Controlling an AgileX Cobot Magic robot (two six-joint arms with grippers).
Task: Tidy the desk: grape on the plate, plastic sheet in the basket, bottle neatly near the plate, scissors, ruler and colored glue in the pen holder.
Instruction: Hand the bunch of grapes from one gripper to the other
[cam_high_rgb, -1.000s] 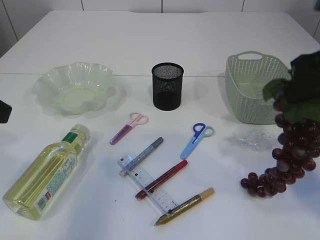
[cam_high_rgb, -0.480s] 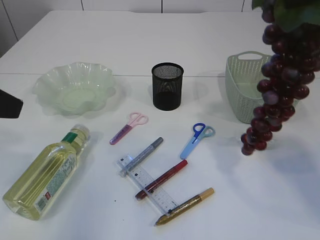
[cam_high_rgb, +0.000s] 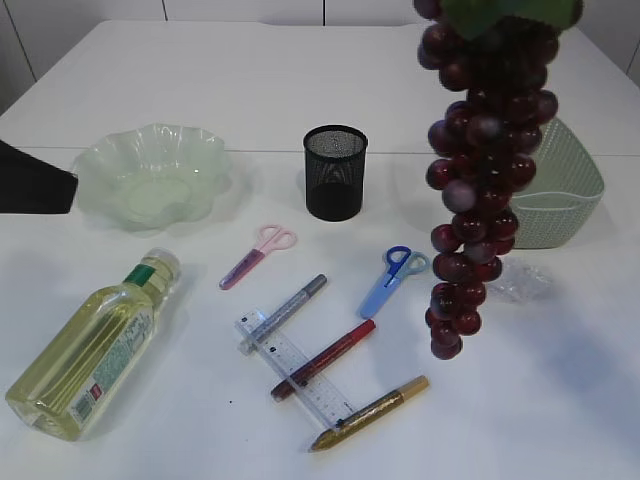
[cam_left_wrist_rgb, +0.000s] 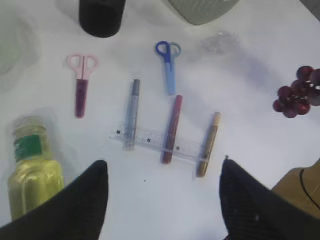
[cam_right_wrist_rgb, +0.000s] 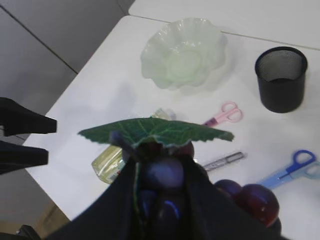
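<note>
While the right gripper (cam_right_wrist_rgb: 159, 185) is pinching the grape (cam_high_rgb: 478, 170) bunch's top, hanging high above the bench, it should be travelling smoothly toward the plate (cam_high_rgb: 150, 175), limiting swing. Jaws of the left gripper (cam_left_wrist_rgb: 162, 192) are standing wide, empty.

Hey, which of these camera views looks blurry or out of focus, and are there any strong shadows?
Exterior view: the grape bunch hangs close to the lens, slightly soft; table shadows faint. Left wrist view: hazy overall, the gripper fingers dark blurs. Right wrist view: the leaf and grapes soft, the plate sharper.
</note>
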